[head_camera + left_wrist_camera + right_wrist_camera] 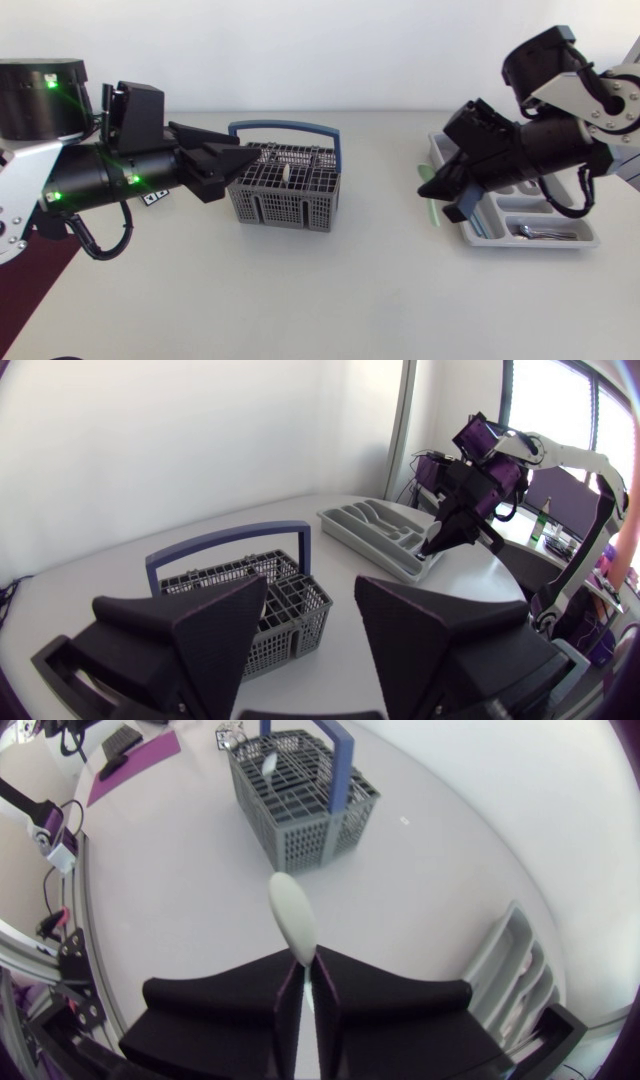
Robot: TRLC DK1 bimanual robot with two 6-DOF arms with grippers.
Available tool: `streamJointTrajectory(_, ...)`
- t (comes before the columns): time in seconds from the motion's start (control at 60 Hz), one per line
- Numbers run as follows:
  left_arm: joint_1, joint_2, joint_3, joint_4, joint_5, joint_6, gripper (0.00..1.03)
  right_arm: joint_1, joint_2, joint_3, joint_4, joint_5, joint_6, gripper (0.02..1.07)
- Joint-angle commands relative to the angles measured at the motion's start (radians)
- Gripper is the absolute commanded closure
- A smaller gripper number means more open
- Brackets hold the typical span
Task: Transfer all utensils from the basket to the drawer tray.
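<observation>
1. The right gripper point(305, 965) is clenched on a pale spoon point(292, 915), bowl sticking out ahead over the desk point(180, 920), just short of the tray point(510, 960). A loose pinch could let it swivel and drop outside.
2. The left gripper point(235, 160), released, hangs beside the basket point(300, 845), which holds one utensil point(268, 762). It may shove the basket.

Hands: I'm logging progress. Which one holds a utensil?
The right hand, shut on a pale utensil near the tray; the left hand is open and empty beside the basket.
</observation>
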Motion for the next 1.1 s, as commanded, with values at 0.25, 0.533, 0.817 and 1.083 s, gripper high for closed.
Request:
streamJointTrajectory(0.25, -0.004, 0.080, 0.009, 0.007, -0.024, 0.034, 0.41, -0.348, 0.001, -0.102, 0.008, 0.105, -0.498, 0.96)
streamJointTrajectory(0.533, -0.033, 0.112, 0.013, 0.012, -0.060, 0.040, 0.41, -0.544, 0.143, -0.171, 0.276, 0.220, -0.734, 0.96)
streamJointTrajectory(0.817, -0.056, 0.135, 0.020, 0.010, -0.095, 0.045, 0.41, -0.670, 0.369, -0.124, 0.459, 0.289, -0.860, 0.96)
streamJointTrajectory(1.083, -0.058, 0.143, 0.020, 0.015, -0.101, 0.049, 0.41, -0.707, 0.459, -0.125, 0.586, 0.337, -0.931, 0.96)
